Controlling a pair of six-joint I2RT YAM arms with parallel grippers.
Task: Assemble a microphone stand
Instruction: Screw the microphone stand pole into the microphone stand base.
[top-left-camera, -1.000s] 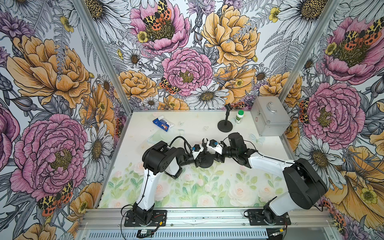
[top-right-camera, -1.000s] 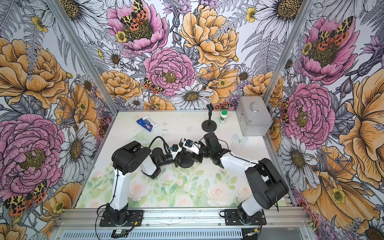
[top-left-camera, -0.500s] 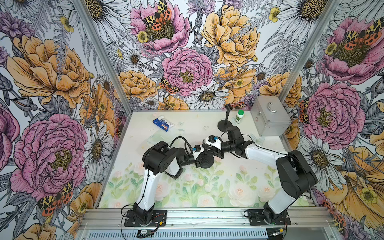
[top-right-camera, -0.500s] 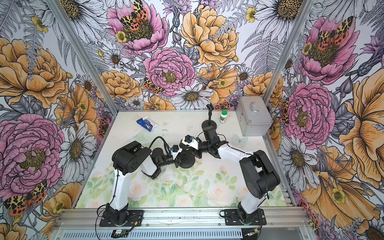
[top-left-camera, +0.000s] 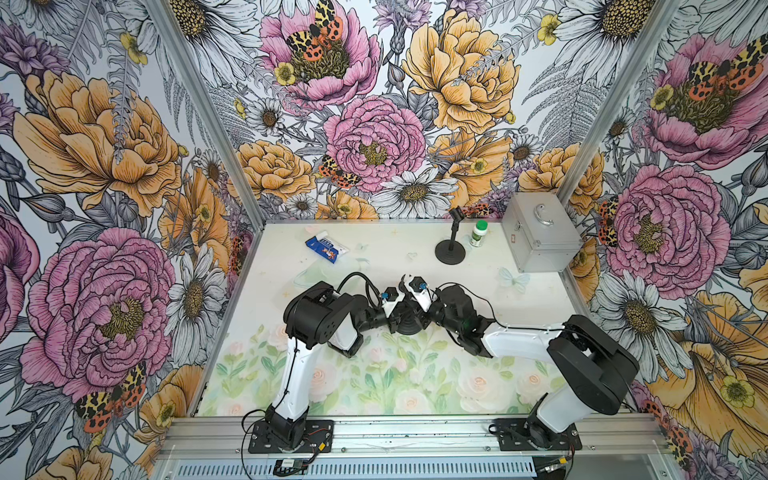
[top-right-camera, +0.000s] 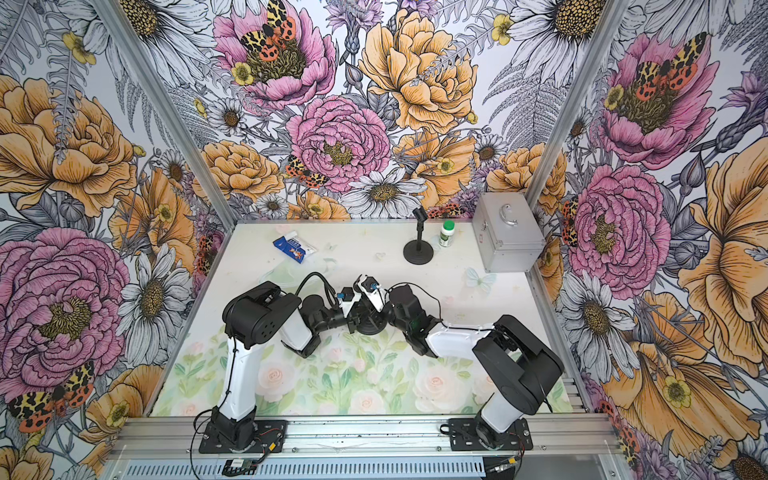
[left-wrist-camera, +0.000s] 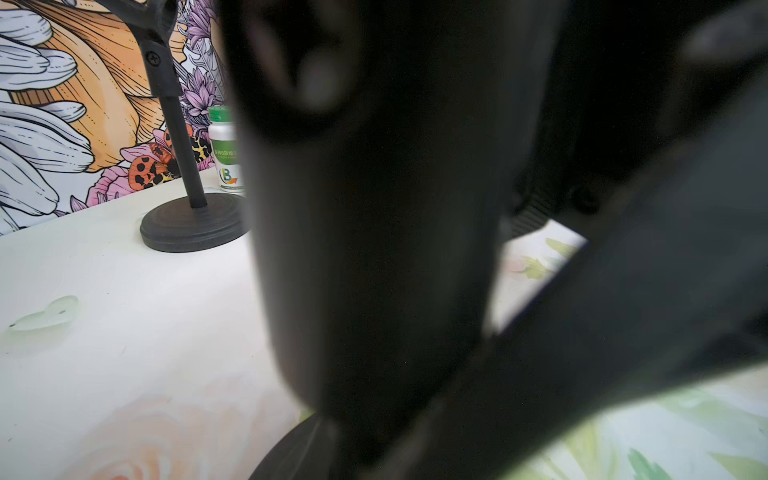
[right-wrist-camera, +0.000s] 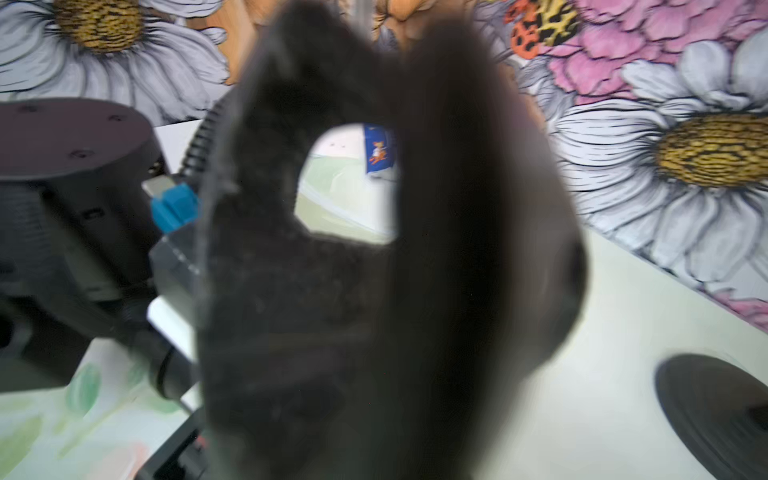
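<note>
**While the base is pinned at mid-table, the joint is to be made square**

Because both arms meet over the round base (top-left-camera: 409, 329), which lies flat near the middle of the table (top-left-camera: 291, 257), the step in hand is judged to be the turning of the top clip onto the upright that already stands in it. The left gripper (top-left-camera: 395, 319) is closed right down at the base's left side; what it clamps is hidden. The right gripper (top-left-camera: 419, 311) is set over the base from the opposite side. In its wrist view only blurred dark fingers (right-wrist-camera: 457, 249) close together are seen, so how far they are parted, and whether anything is gripped, cannot be told. A dark column (left-wrist-camera: 374, 208) is seen above the base in the left wrist view, but pole and finger cannot be distinguished.

For the step to be done well, the upright should be held steady and the clip aligned plumb over its top before any turning. Force should be applied gently, so that threads are not crossed. The finished stand (top-left-camera: 449, 251) near the back wall, just beside the green-capped bottle (top-left-camera: 479, 232), may be taken as the pattern and should be left undisturbed.
</note>
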